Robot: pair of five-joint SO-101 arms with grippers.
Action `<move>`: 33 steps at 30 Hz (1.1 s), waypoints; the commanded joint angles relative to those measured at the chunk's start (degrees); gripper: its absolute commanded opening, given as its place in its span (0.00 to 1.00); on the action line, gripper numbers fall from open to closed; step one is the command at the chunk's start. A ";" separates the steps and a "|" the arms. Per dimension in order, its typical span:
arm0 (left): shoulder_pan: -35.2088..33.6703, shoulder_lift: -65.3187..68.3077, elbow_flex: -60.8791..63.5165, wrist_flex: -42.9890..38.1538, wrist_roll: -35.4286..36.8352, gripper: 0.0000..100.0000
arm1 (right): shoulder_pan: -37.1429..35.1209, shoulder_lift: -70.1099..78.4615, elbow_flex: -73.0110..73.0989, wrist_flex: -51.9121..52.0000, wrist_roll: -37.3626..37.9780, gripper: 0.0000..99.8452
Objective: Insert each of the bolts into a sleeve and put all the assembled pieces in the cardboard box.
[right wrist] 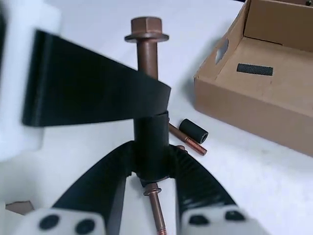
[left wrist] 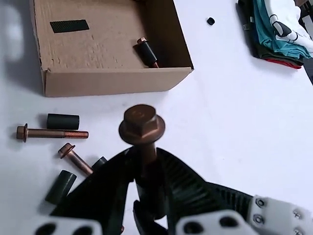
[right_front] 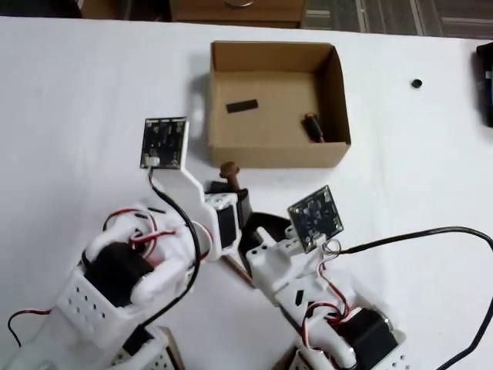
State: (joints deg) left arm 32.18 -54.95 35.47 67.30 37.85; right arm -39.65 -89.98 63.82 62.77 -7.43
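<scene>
At the near edge of the white counter [right_front: 69, 85], two white arms with red and black wiring are set close together, grippers meeting at the middle.
- Left gripper [left wrist: 145, 169]: fingers pinched on the shank of an upright copper bolt [left wrist: 142, 126], head uppermost.
- Right gripper [right wrist: 151, 164]: fingers pinched on a black sleeve [right wrist: 151, 142] directly below that shank. The join is hidden behind a left finger, so how far the shank is seated cannot be told.
- A black cable [right_front: 431, 233] is laid over the counter beside the right arm.

Just beyond the grippers, loose parts are listed on the bare counter:
- A long bolt [left wrist: 51, 133] lies flat, with a loose sleeve [left wrist: 63, 121] just beside it.
- A short bolt [left wrist: 76, 157] lies near a second loose sleeve [left wrist: 61, 186].

Farther on, the cardboard box [right_front: 269, 153] is set open-topped, with a handle slot cut in one side wall. Inside, one assembled piece [right_front: 313, 127] is lodged near a wall. A black strip [right_front: 242, 105] is fixed flat on the box floor, well apart from it.

Past the box, a small black item [right_front: 417, 82] is seen alone on the counter. Folded cloth [left wrist: 274, 29] is stacked toward the counter's far side. Behind the far edge, brown box-like objects [right_front: 231, 9] and grey patterned flooring [right_front: 370, 15] are noted.
</scene>
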 commanded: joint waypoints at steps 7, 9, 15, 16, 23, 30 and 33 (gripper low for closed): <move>4.92 -0.44 0.04 0.18 -0.26 0.02 | 2.24 0.13 -0.97 -2.24 -0.44 0.02; 5.45 -0.35 0.04 0.18 -0.26 0.02 | 2.42 0.13 -0.97 -2.24 -0.44 0.02; 6.59 -0.26 0.13 1.85 -0.26 0.02 | 2.51 0.13 -1.41 -3.03 -0.44 0.02; 6.59 -0.26 0.13 2.55 -0.26 0.02 | 2.51 0.40 -1.93 -3.03 -0.44 0.02; 6.59 -0.44 0.66 3.34 -3.60 0.10 | 2.51 0.48 -3.08 -2.77 -0.35 0.02; 6.59 -0.26 0.75 4.57 -3.60 0.22 | 2.59 0.48 -3.08 -2.86 -0.35 0.02; 6.59 -0.26 0.75 4.48 -3.60 0.22 | 2.59 0.48 -3.08 -2.77 -0.35 0.02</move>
State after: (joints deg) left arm 37.36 -55.12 36.35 71.43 34.59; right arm -37.45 -89.71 63.82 62.24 -7.43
